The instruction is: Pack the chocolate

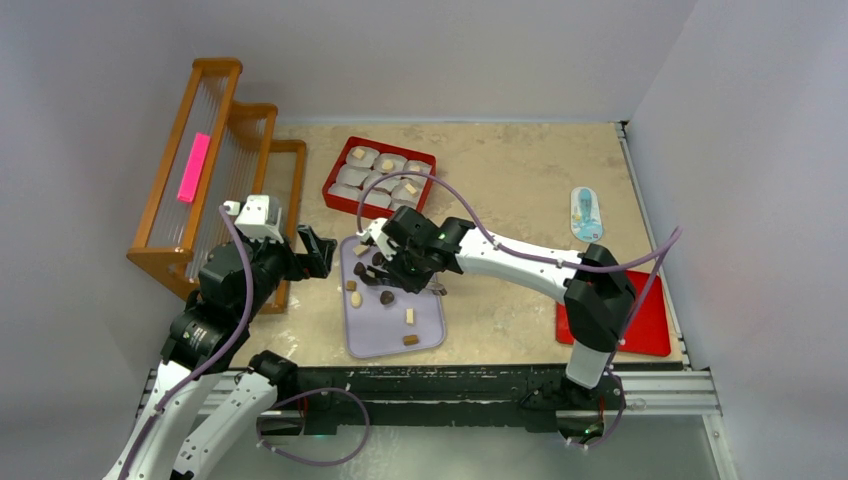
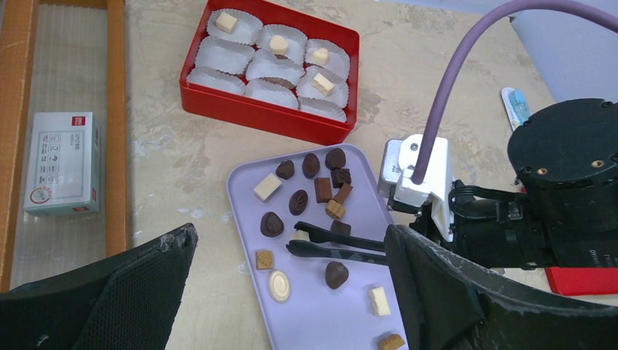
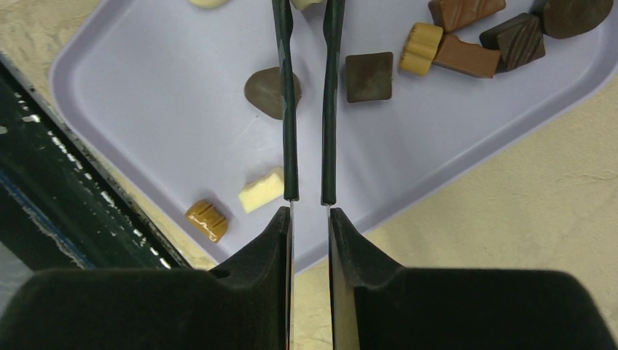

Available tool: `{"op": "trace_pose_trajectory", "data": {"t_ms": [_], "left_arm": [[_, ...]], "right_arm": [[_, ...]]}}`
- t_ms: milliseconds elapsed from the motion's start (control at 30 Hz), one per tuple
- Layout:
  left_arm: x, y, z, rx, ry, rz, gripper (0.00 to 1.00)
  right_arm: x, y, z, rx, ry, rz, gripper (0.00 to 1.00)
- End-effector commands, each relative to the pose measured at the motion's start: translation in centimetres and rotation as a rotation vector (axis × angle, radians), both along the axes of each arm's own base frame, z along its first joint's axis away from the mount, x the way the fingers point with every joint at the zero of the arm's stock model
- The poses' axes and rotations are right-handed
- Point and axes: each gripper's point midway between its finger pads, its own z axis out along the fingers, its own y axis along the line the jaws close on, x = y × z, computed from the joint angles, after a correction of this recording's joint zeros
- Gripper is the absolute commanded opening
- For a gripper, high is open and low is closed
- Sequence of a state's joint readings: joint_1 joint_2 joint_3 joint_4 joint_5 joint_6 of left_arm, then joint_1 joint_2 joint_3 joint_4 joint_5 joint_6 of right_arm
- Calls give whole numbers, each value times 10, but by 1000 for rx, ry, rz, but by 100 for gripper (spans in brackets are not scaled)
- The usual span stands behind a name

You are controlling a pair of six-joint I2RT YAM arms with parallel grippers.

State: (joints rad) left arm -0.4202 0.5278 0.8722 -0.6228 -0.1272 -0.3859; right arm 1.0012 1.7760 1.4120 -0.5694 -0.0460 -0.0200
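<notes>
At the near end of the lavender tray lie a ridged caramel piece and a cream block, both loose on the tray floor. Above the tray's right side, the right gripper is clenched on the handle end of the black tongs. The two tong arms run side by side over the tray's middle, and their tips meet a cream piece. Whether that piece is pinched cannot be told.

The chocolate lies mostly on this tray. Dark, light brown and cream pieces are scattered along it, clustered more thickly toward its far end.

Just left of the tray, the left gripper hangs released, with its fingers spread wide and nothing between them. Well to the right of the tray, a flat red lid lies under the right arm.

Beyond the tray's far end sits the red box, lined with white paper cups. Four of these hold a cream piece. Left of the tray stands a wooden rack holding a pink strip and a small white carton. Far right of the tray lies a blue-and-white packet.
</notes>
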Motion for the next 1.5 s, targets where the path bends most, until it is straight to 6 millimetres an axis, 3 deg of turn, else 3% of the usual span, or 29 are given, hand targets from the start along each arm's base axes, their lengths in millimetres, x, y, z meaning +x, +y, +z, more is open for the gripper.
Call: {"op": "trace_pose_trajectory", "data": {"t_ms": [0,300,533,733,900,1167,1467], "left_arm": [[1,-2,10,-27,-31,2,100],[1,-1,10,-28,-31,5,100],[1,-1,11,-28,-32,5,100],[2,-2,9,-26,-26,4,100],[2,-2,9,-26,-25,2,100],[2,-3,10,-28,-27,-2,100],[1,-2,11,-30,-33,-2,100]], "right_arm": [[-2,9,37,106,-37,8,15],[20,3,62,144,-121,-50,15],[66,-4,100,251,-195,-143,15],[108,-9,112,312,-216,-239,16],[138,-6,114,296,-264,-295,17],[180,-2,97,231,-308,-371,18],[206,1,74,193,-290,-413,21]]}}
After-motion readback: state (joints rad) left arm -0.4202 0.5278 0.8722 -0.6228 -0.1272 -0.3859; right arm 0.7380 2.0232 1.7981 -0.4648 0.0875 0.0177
